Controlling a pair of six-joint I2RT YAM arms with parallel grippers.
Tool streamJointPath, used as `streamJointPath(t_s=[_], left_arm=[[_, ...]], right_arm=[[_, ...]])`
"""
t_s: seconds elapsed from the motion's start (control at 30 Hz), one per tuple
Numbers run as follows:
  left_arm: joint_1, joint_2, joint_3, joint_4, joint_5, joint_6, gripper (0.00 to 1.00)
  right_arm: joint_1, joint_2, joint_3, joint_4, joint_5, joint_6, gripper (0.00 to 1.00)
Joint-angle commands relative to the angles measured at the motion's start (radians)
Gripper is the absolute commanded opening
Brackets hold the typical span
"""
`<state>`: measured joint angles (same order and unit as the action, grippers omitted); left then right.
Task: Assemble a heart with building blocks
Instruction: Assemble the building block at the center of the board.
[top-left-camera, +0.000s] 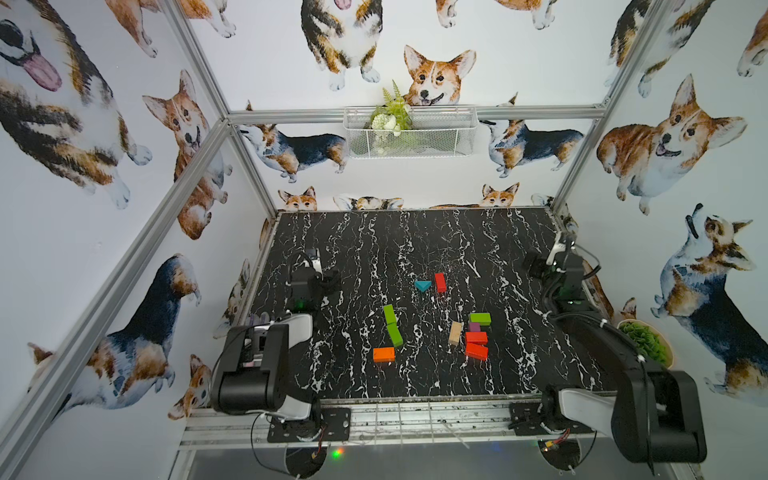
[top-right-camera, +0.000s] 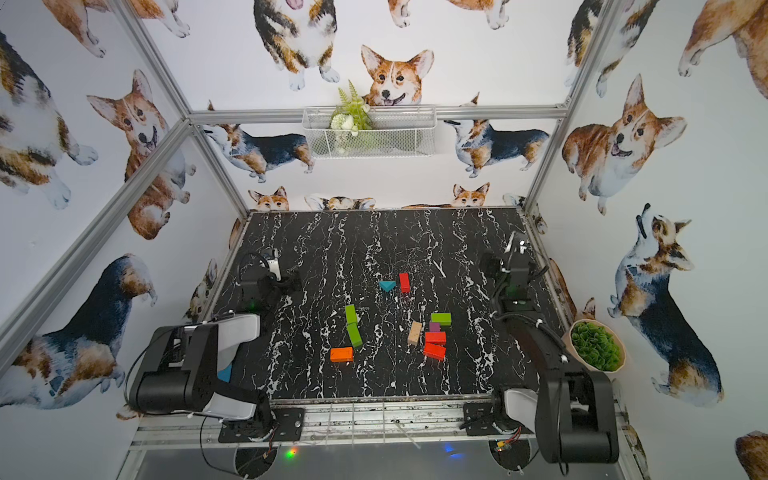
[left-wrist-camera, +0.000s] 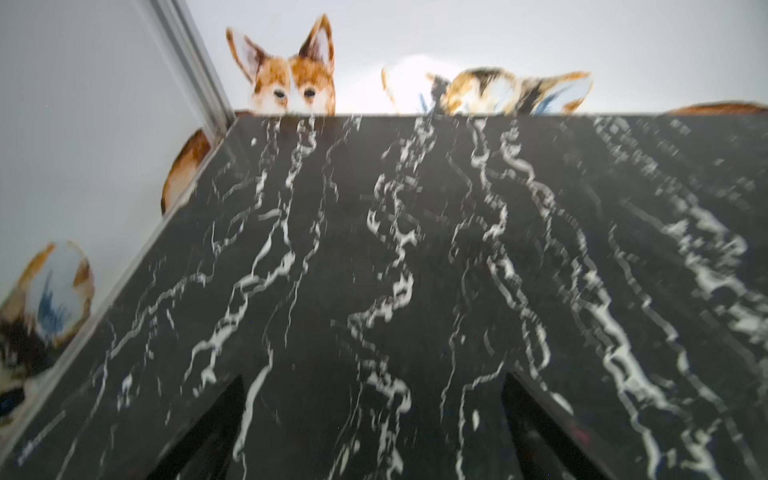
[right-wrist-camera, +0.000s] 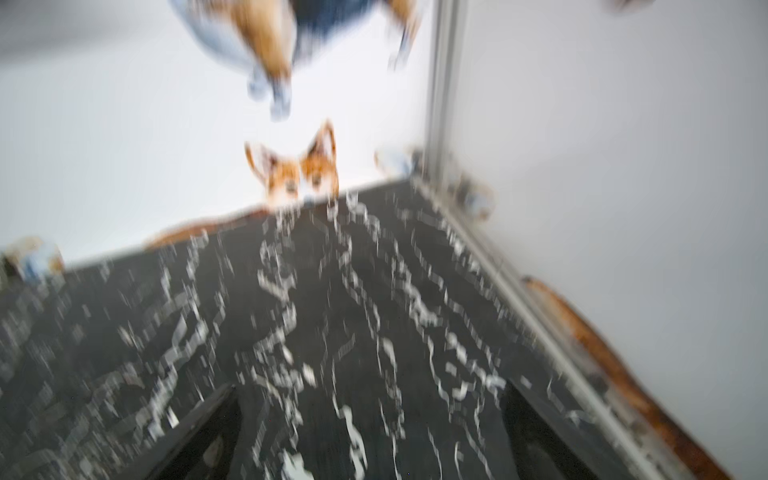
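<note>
Your left tool (left-wrist-camera: 374, 376) and right tool (right-wrist-camera: 372, 384) gape wide and empty; pinch the light, stiff, likely slick blocks (top-left-camera: 394, 334) scattered mid-scene on the worktop (top-left-camera: 374, 249) by their long sides.

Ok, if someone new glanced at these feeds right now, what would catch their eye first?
The corgi wallpaper covers every wall and dominates both top views. Against the black marble table, the painted pieces pop: an orange block toward the front, a teal triangle with a red block beside it farther back. A white wire basket holding flowers hangs on the back rail.
</note>
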<state>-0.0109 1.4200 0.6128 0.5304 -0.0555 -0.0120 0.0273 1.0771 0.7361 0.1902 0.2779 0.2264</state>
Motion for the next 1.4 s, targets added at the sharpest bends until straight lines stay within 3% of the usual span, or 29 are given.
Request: streamJointPath(t_s=[0.0,0.03,0.07,0.13,0.27,0.3,0.4,0.47,0.5,0.6,0.67,0.77,0.9,1.03,1.2,1.37], left_arm=[[0.011,-0.100,0.169,-0.360,-0.034,-0.104,1.00],[0.011,-0.132,0.200,-0.400,-0.020,-0.150,1.00],[0.011,-0.169,0.224,-0.428,0.009,-0.210,1.00],[0.010,-0.212,0.274,-0.495,0.089,-0.329,1.00],[-0.083,-0.183,0.371,-0.748,0.159,-0.442,1.00],[-0.147,-0.180,0.386,-0.806,0.115,-0.422,1.00],[-0.465,-0.190,0.429,-0.975,-0.192,-0.275,1.00],[-0.637,-0.198,0.435,-1.037,-0.336,-0.247,1.00],[-0.669,-0.207,0.433,-1.056,-0.335,-0.266,1.00],[-0.629,-0.262,0.411,-1.093,-0.234,-0.411,1.00],[-0.527,-0.293,0.382,-1.070,-0.060,-0.461,1.00],[-0.394,-0.298,0.366,-1.030,0.201,-0.469,1.00],[-0.375,-0.303,0.370,-1.043,0.203,-0.461,1.00],[-0.372,-0.349,0.323,-0.992,0.198,-0.455,1.00],[-0.356,-0.364,0.284,-0.998,0.154,-0.505,1.00],[-0.226,-0.322,0.204,-0.922,0.399,-0.561,1.00]], right_arm=[[-0.001,-0.108,0.108,-0.455,0.069,0.235,1.00],[-0.025,-0.133,0.081,-0.451,0.036,0.336,0.99],[-0.087,-0.138,0.070,-0.446,-0.132,0.393,1.00],[-0.101,-0.064,0.167,-0.602,-0.273,0.418,1.00],[0.109,0.140,0.401,-1.023,-0.069,0.384,1.00],[0.133,0.155,0.403,-1.033,-0.083,0.382,1.00],[0.148,0.123,0.321,-0.956,-0.267,0.439,1.00],[0.248,0.148,0.354,-1.009,-0.242,0.439,0.97],[0.317,0.175,0.389,-1.042,-0.177,0.430,0.93],[0.495,0.292,0.482,-1.118,-0.104,0.416,0.71],[0.552,0.364,0.513,-1.113,-0.114,0.420,0.57],[0.580,0.468,0.548,-1.076,-0.168,0.424,0.52],[0.586,0.627,0.662,-1.076,-0.199,0.391,0.51],[0.586,0.811,0.831,-1.131,-0.197,0.346,0.62],[0.586,0.980,0.993,-1.175,-0.199,0.302,0.62],[0.586,1.085,1.082,-1.184,-0.223,0.291,0.56]])
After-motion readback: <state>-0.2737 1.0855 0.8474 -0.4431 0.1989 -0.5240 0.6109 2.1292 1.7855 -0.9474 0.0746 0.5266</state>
